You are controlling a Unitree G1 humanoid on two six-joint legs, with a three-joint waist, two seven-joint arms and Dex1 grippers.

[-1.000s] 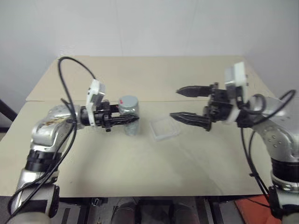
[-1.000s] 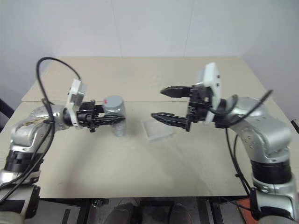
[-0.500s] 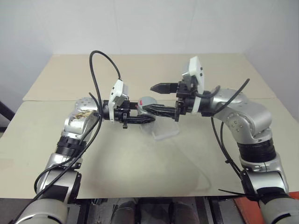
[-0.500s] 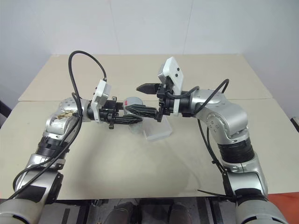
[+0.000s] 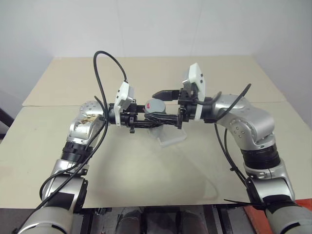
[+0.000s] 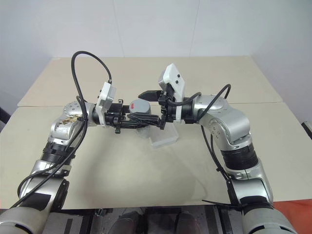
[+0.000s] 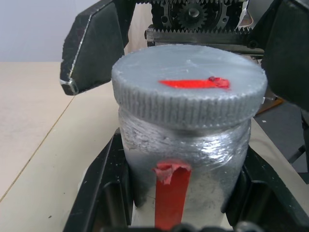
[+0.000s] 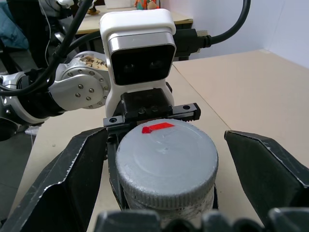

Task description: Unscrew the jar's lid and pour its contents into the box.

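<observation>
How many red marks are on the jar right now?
2. One short red mark lies on top of the round ribbed grey lid; one vertical red stripe runs down the silvery cylindrical jar. The far side is hidden.
</observation>
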